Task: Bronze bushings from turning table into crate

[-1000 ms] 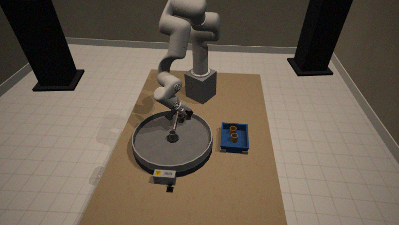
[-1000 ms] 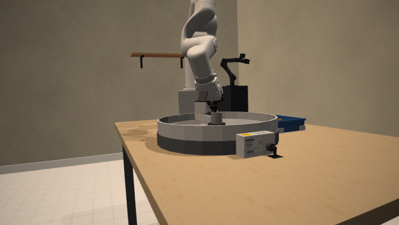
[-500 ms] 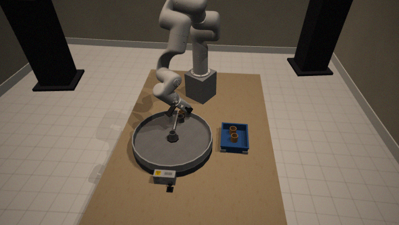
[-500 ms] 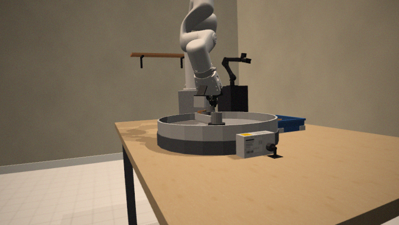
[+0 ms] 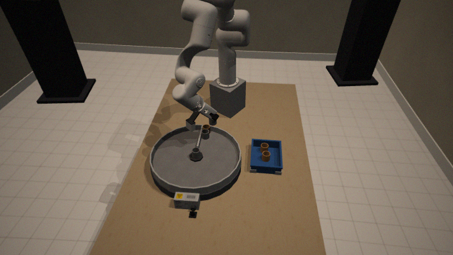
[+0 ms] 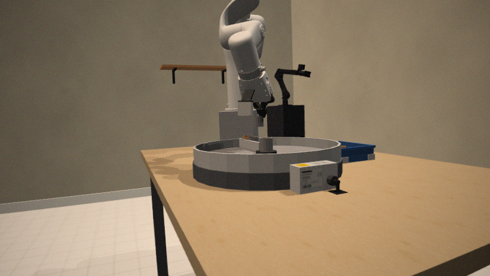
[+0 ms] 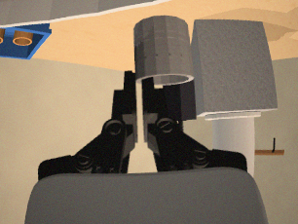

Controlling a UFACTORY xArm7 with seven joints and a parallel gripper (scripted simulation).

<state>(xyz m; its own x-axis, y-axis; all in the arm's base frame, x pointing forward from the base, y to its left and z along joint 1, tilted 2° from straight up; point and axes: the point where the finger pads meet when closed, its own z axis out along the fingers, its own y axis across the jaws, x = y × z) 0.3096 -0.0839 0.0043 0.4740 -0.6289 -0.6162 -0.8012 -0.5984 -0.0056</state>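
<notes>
One bronze bushing (image 5: 206, 127) (image 6: 245, 137) was left on the turntable (image 5: 215, 164) (image 6: 239, 164) (image 7: 73, 12), beside another grey one (image 5: 205, 134); two more bronze ones (image 5: 265, 155) stood upright in the blue crate (image 5: 266, 169) (image 6: 358, 156) (image 7: 41, 40). The gripper (image 5: 213, 119) (image 6: 261, 115) (image 7: 138, 86) was nearly closed, and a steel bushing (image 5: 212, 121) (image 6: 260, 121) (image 7: 163, 49) looked pinched by its wall, up in the air — wrong metal for the crate. It'd best be lowered level onto the turntable, away from the divider (image 5: 199, 138) (image 6: 250, 144), and released only once seated — then the bronze could be gripped squarely.

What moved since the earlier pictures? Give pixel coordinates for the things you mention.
The gripper (image 5: 213, 118) (image 6: 261, 115) (image 7: 138, 86) went up, lifting a grey bushing (image 5: 212, 122) (image 6: 260, 122) (image 7: 162, 49), which is pinched in its shut fingers. The two bronze bushings (image 5: 265, 157) (image 7: 22, 41) stayed in the blue crate (image 5: 280, 154) (image 6: 358, 156) (image 7: 41, 40).
</notes>
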